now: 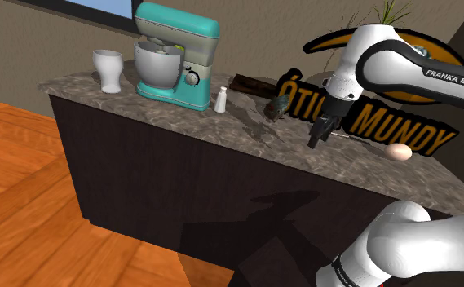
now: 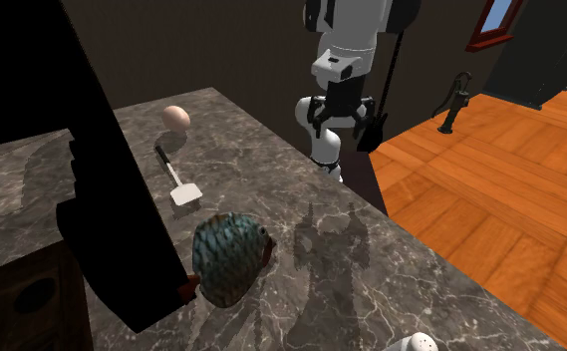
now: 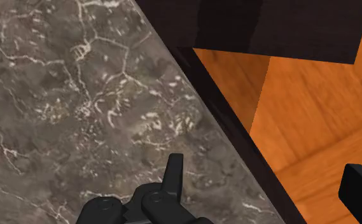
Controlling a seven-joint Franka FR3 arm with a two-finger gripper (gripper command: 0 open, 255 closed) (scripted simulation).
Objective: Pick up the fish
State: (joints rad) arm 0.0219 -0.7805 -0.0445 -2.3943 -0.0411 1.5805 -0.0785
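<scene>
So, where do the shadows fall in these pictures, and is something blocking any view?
Second exterior view: the pincer casts a soft shadow on the marble counter beside the fish; a black shape in front blocks the left. Shoulder view: the arm throws its shadow on the counter's dark front. Wrist view: a clear shadow edge on the orange floor.

A big black slanted slab [image 2: 84,150] stands beside the nine o'clock end of the scaly blue-green fish [image 2: 233,255] (head or tail, unclear).
</scene>
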